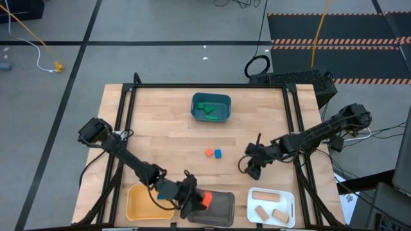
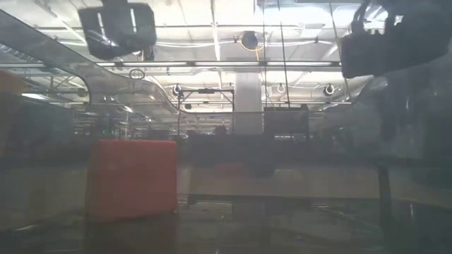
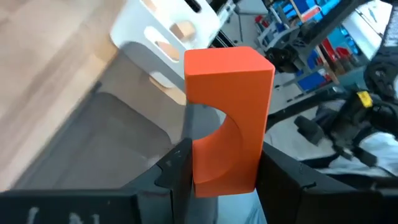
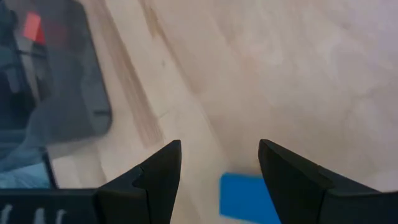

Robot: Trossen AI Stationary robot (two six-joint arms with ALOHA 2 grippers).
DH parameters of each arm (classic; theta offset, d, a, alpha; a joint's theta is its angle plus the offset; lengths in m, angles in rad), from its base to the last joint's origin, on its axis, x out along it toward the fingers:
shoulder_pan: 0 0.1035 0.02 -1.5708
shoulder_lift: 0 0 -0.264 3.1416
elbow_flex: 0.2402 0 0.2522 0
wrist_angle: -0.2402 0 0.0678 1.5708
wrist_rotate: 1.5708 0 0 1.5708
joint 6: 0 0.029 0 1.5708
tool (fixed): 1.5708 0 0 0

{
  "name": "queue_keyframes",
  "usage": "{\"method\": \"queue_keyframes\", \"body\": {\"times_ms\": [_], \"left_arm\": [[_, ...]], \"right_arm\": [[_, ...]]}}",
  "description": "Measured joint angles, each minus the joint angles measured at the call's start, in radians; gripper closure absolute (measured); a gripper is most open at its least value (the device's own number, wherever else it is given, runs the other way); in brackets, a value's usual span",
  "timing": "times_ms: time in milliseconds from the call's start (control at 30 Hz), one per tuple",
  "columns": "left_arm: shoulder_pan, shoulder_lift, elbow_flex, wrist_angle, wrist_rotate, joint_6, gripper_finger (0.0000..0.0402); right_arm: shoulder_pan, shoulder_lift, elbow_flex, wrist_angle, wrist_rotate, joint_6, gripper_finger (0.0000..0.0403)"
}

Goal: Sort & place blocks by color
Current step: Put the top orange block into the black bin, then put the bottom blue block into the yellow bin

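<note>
My left gripper [image 1: 196,200] is at the table's near edge, shut on a red block [image 3: 227,118] with a rounded notch in one face, over the grey tray [image 1: 221,210]. My right gripper [image 4: 219,163] is open above the bare table, right of centre. A blue block [image 4: 247,196] lies on the wood ahead of its fingers, apart from them. In the high view another blue block [image 1: 218,154] sits beside a small red block [image 1: 209,153] at mid-table. Green blocks [image 1: 207,108] lie in the teal tray [image 1: 225,101]. Tan blocks [image 1: 270,205] lie in the white tray [image 1: 290,200]. My left gripper pinches the red block between its two fingers [image 3: 177,167] by the end nearest the wrist [image 3: 224,177]. The notched face shows between the fingers. The arm comes in from the table's left, slanting down. The block's other end [image 3: 227,59] sticks out beyond the fingertips, above the grey tray's floor.
A yellow tray [image 1: 138,204] sits left of the grey tray at the near edge, under the left arm. The white tray is to the grey tray's right. The teal tray stands at the far middle. Bare wood lies between the far and near trays.
</note>
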Motion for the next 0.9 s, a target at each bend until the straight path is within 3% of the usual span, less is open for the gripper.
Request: {"method": "queue_keyframes", "body": {"times_ms": [400,900], "left_arm": [[-0.021,-0.001,0.0,-0.066,-0.006,-0.037,0.0203],[-0.005,-0.001,0.0,-0.036,-0.008,0.064,0.0199]], "right_arm": [[0.092,0.0,0.0,-0.049,0.074,0.09,0.0197],[0.108,-0.014,0.0,-0.103,0.072,0.102,0.0197]]}}
